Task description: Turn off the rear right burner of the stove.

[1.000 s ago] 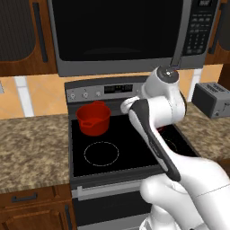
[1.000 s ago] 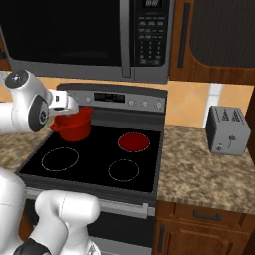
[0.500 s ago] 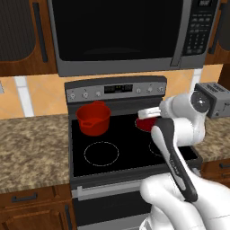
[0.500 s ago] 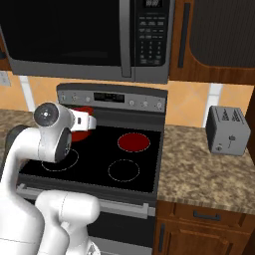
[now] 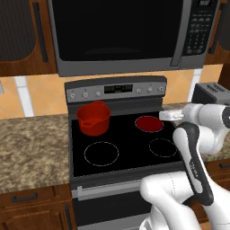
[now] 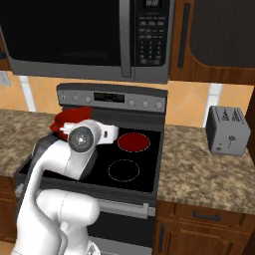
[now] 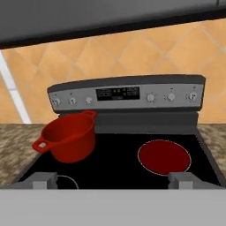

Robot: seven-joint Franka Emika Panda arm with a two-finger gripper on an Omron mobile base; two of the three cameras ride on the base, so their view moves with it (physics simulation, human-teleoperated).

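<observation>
Still lit: rear right burner [image 7: 164,157] glows solid red at 3 o'clock on the glossy black glass stove [image 7: 114,161].
Round red pot [image 7: 68,136] sits at 9; 2 blunt grey fingertips [image 7: 183,178] of the gripper [image 7: 112,181] stand spread apart, holding nothing.

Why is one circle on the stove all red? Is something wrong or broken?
Nothing looks broken or spilled. The rear right burner glows solid red because it is on, yet nothing sits on it. The red pot stands upright on the rear left burner instead. The other rings on the stove are only thin pale outlines.
</observation>
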